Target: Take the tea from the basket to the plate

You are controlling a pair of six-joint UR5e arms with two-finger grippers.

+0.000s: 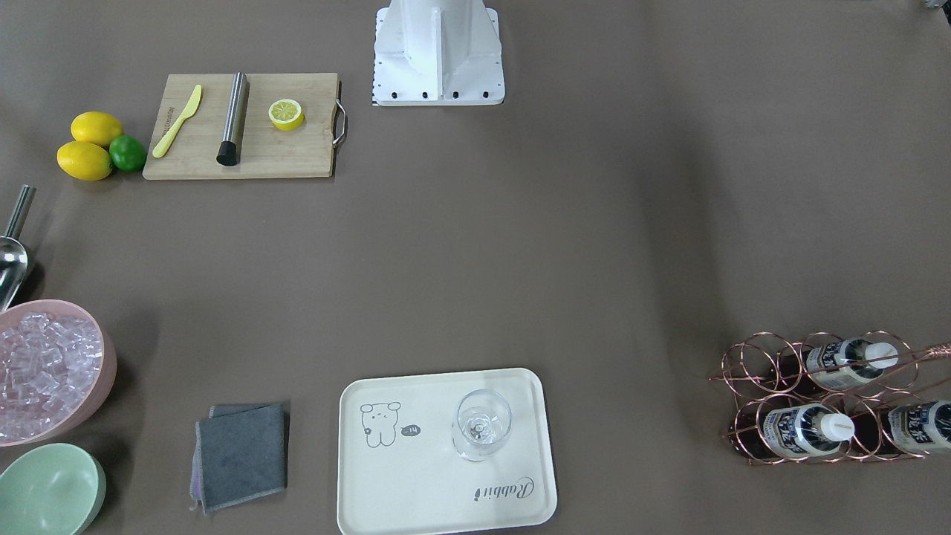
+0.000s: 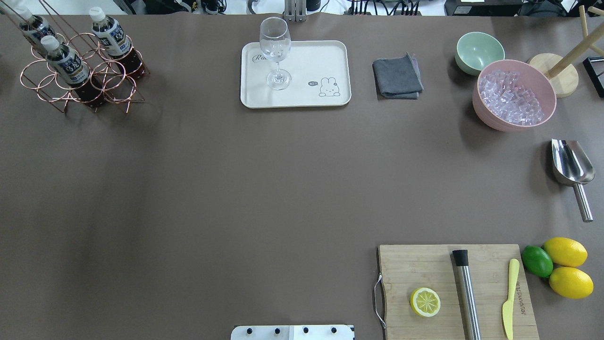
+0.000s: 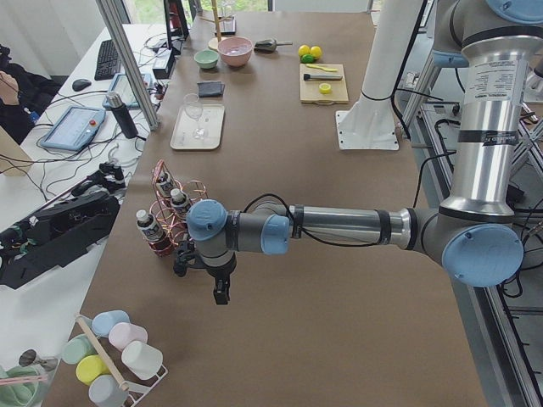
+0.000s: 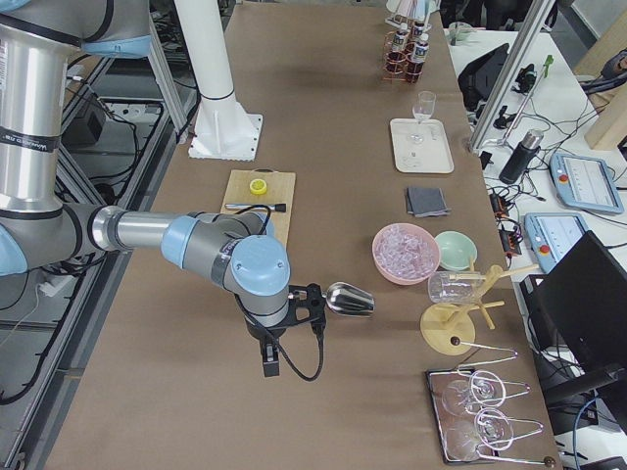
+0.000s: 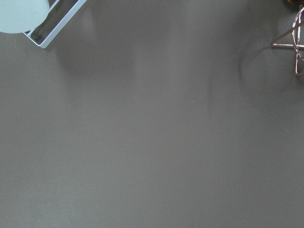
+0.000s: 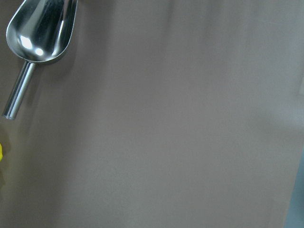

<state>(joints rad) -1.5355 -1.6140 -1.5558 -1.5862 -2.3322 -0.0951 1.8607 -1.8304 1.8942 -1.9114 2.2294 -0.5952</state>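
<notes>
You can't tell if the left gripper [image 3: 221,295] is open; the tea [image 2: 67,62] may snag the basket [image 2: 109,75] or topple the glass [image 2: 275,52] on the plate [image 2: 302,97].

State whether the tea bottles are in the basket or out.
In. All three tea bottles stand in cells of the basket; the plate holds only a glass.

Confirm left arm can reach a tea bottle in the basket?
Probably yes: the left gripper hangs near the basket, and the tea bottles stand upright, caps exposed; only the wire handle slants past them.
</notes>
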